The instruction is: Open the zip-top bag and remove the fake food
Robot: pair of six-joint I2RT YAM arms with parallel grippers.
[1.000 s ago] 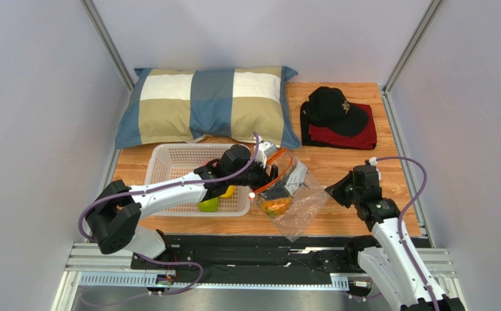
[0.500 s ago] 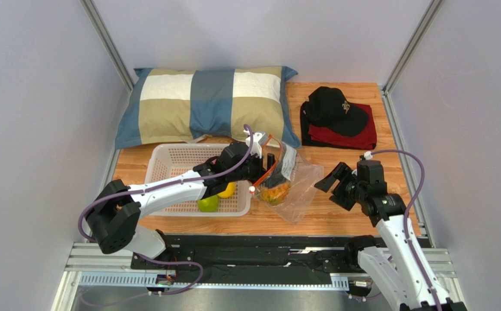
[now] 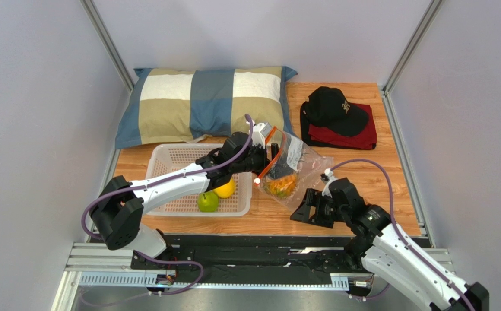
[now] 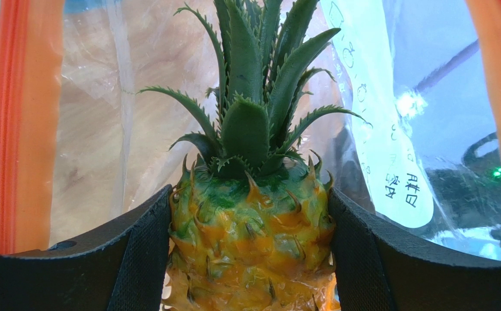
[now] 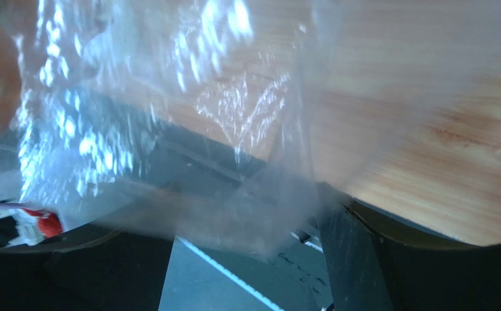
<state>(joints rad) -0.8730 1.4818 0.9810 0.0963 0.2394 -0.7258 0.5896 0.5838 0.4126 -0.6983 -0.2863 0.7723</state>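
Observation:
The clear zip-top bag [image 3: 296,166] stands tilted on the wooden table, its orange zip mouth [image 4: 13,129] spread around my left gripper [image 3: 267,166]. Inside it, the left gripper [image 4: 248,194] is shut on the orange pineapple [image 4: 250,240], with both pads against its sides and the green leaves pointing away. From above the pineapple [image 3: 280,185] shows through the plastic. A yellow citrus [image 3: 224,188] and a green apple [image 3: 207,201] lie in the white basket [image 3: 169,170]. My right gripper [image 3: 307,210] hangs open at the bag's near corner; in its blurred wrist view the plastic [image 5: 169,129] lies between the open fingers [image 5: 357,259].
A checked pillow [image 3: 207,103] lies at the back. A black cap [image 3: 334,109] sits on folded red cloth [image 3: 353,136] at the back right. The basket stands left of the bag. The table's near edge and black rail [image 3: 246,249] run just under the right gripper.
My right gripper has opened, let go of the bag and swung from the bag's right side down to its near corner. The left gripper has drawn the bag and pineapple slightly back.

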